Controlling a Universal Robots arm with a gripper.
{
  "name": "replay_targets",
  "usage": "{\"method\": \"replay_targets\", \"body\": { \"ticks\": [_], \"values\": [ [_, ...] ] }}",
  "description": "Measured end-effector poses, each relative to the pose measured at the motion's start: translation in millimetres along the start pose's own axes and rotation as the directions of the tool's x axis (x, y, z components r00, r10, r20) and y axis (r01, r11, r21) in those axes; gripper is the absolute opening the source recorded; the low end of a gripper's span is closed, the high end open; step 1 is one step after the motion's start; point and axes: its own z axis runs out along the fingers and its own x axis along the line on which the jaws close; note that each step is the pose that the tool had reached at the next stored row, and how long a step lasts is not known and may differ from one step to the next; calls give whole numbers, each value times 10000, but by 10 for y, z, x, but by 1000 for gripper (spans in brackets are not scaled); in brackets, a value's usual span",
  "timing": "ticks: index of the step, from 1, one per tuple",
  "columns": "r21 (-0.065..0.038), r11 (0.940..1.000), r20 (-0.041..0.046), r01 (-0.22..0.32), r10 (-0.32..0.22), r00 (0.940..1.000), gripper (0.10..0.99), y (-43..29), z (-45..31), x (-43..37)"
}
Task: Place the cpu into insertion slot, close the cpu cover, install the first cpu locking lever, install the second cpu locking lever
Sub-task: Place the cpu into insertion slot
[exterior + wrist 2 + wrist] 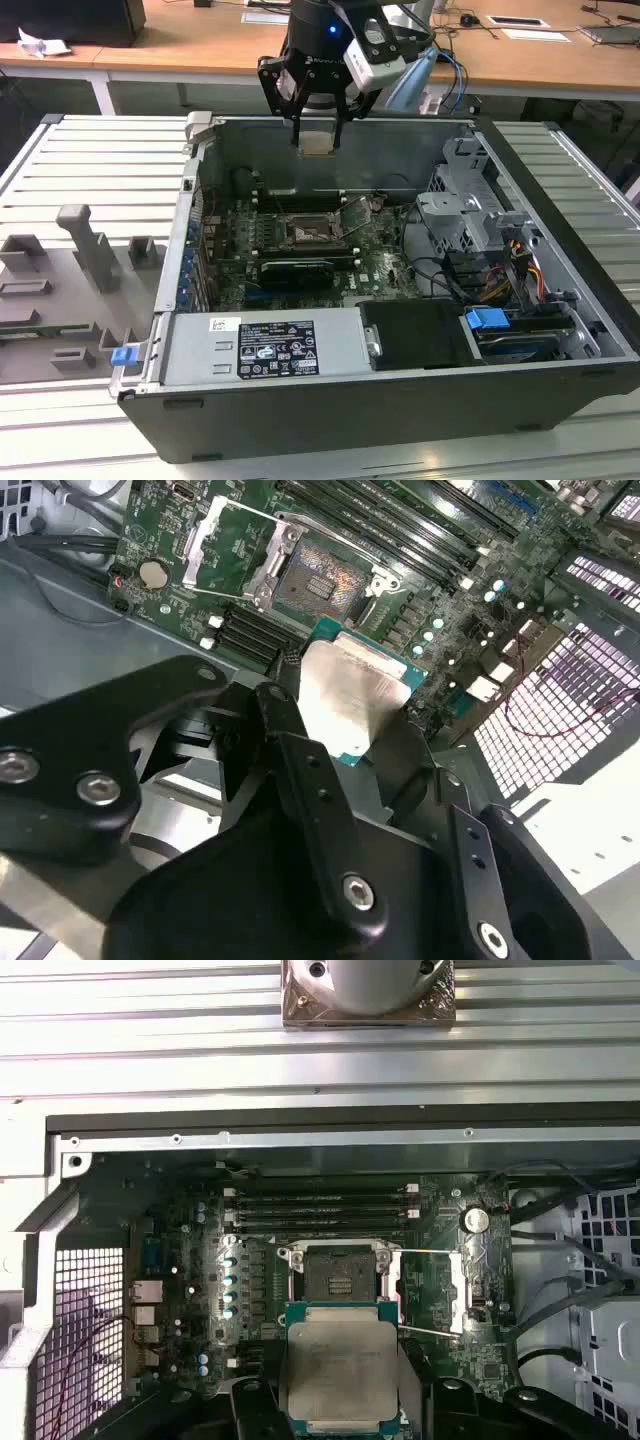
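My gripper hangs above the board inside the open computer case, shut on the cpu, a pale beige-silver square chip. In both wrist views the cpu sits flat between the black fingers, well above the board. Below it, the insertion slot lies uncovered, a dark square with a silver rim on the green board. The cpu cover stands swung open beside the slot. A thin wire lever sticks out near the cover.
Long black memory slots run beside the socket. A black graphics card lies in front of it. The labelled power supply, a drive cage and loose cables crowd the case. Grey fixtures stand at the exterior view's left.
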Motion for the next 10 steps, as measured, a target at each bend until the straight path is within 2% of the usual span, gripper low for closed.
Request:
{"method": "replay_targets", "body": {
  "ticks": [2,4,7,10],
  "values": [
    [-3,9999,14,-151,151,9999,529,0,1,0],
    [-13,9979,56,-643,643,9979,529,-1,6,0],
    [-7,9975,64,-700,700,9975,529,-2,18,0],
    [44,9975,68,-701,700,9975,529,-3,29,0]
  ]
}}
